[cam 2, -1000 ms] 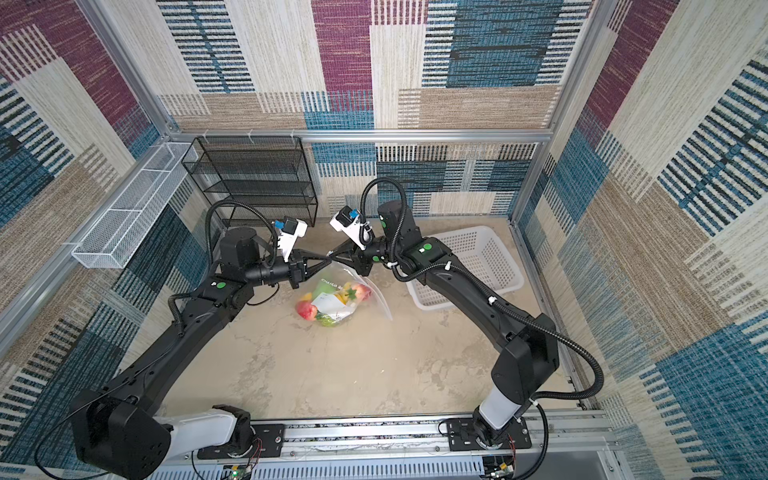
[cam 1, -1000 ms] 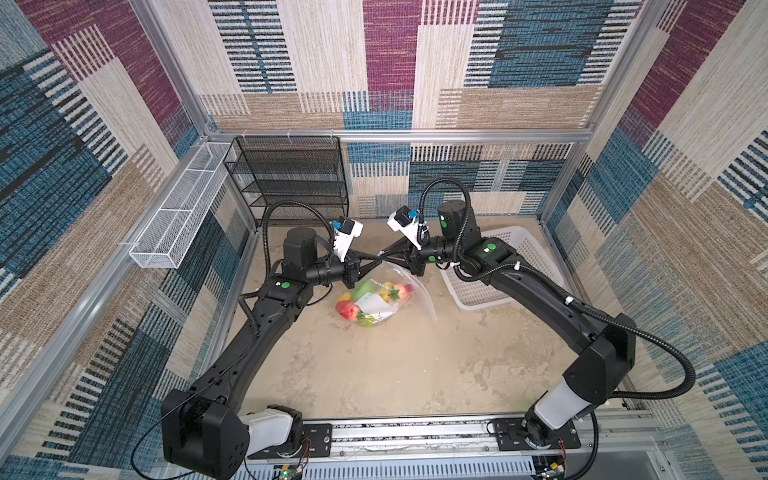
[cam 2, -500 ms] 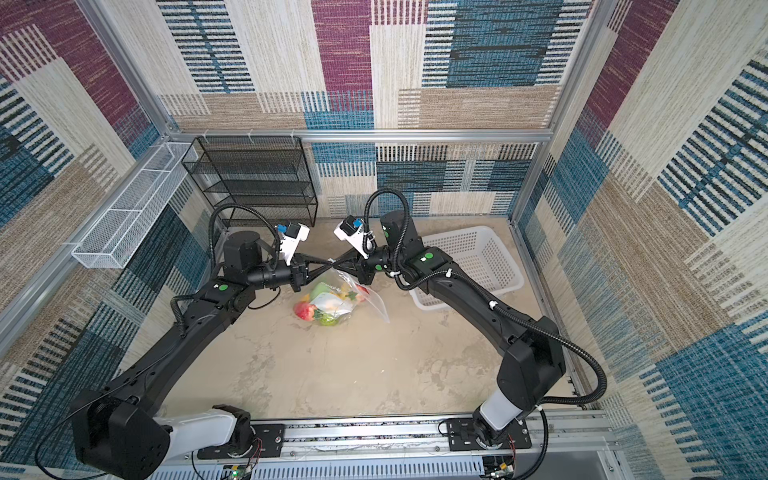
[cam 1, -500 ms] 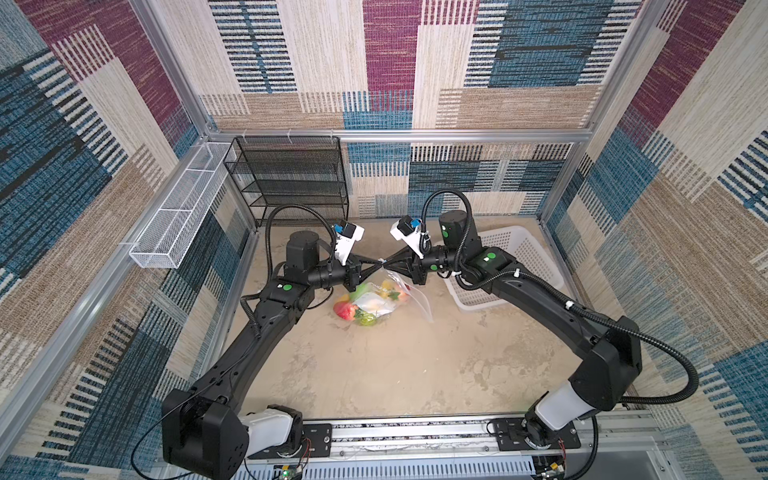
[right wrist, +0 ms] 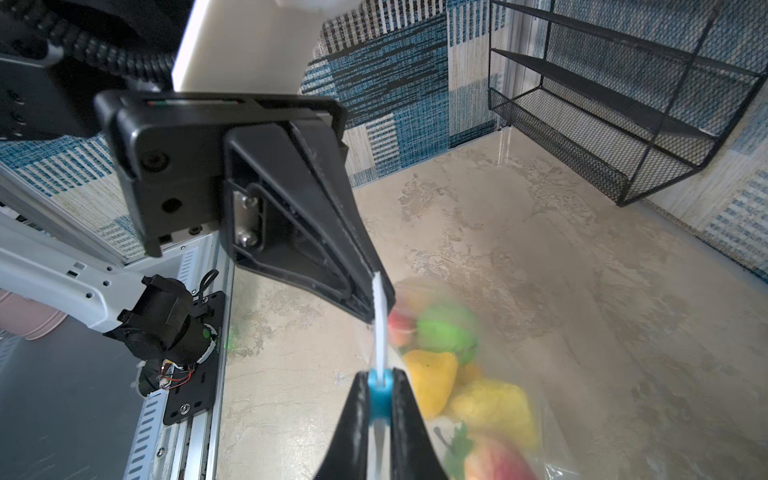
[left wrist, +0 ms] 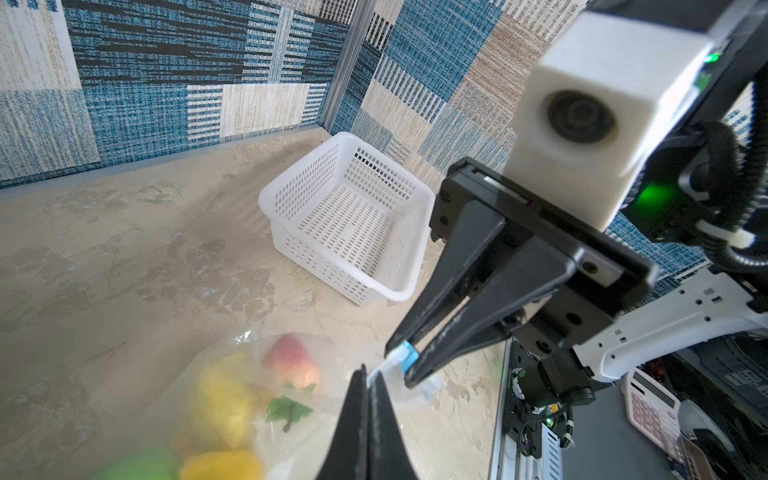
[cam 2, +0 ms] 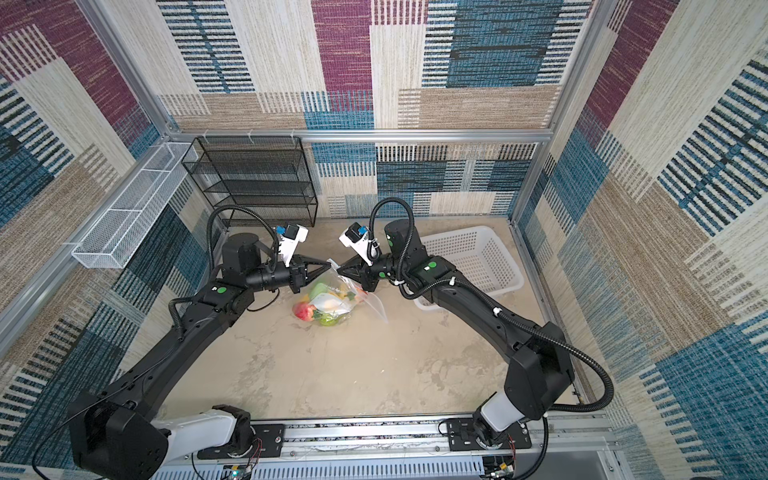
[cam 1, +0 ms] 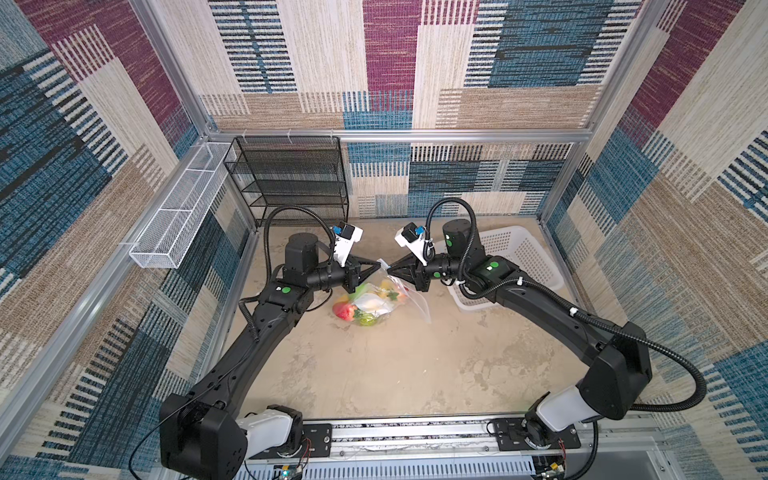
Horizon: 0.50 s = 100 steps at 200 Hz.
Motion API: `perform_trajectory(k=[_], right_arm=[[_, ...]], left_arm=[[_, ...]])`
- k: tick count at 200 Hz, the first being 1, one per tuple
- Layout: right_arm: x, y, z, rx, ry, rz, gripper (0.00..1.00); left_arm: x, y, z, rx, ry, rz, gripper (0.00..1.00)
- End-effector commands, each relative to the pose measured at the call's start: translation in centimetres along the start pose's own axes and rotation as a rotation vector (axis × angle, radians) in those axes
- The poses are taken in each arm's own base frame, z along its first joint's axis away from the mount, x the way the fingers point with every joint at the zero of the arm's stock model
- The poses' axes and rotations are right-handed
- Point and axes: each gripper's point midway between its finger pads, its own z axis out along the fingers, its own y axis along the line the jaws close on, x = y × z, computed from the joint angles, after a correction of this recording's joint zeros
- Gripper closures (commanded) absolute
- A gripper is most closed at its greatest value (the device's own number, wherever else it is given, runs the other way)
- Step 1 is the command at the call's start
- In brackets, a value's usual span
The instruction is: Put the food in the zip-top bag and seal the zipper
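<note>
While the limp, slippery bag (cam 1: 409, 297) of light toy food (cam 1: 344, 311) sags over the tabletop's (cam 1: 374, 374) middle, left gripper (cam 1: 376, 263) clamps the stiffer zipper (right wrist: 379, 316), right gripper (cam 1: 389, 270) its blue slider (right wrist: 380, 392): judged the firmest holds.

Zip-top bag (cam 2: 337, 302), apparently between fingers (cam 2: 314, 270)

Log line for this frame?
phase: sealing | left gripper: shut on zipper | right gripper: shut on slider | food: inside zip-top bag
</note>
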Motion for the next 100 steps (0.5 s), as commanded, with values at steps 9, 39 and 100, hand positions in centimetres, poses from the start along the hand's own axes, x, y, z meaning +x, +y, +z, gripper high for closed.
perform_trajectory(k=[9,39,100], right_arm=[[2.9,-0.6,-0.2,0.047,0.091,0.079,0.92],[3.9,-0.6,-0.3,0.062,0.11,0.095,0.92],[6.5,-0.9,-0.6,0.097,0.163,0.133,0.92]], left_arm=[[-2.2,1.2,-0.8,-0.075,-0.08,0.04,1.0],[-2.5,2.3,-1.4,-0.114,-0.096,0.02,1.0],[-3.5,5.2,-3.8,-0.243,-0.148,0.009,1.0]])
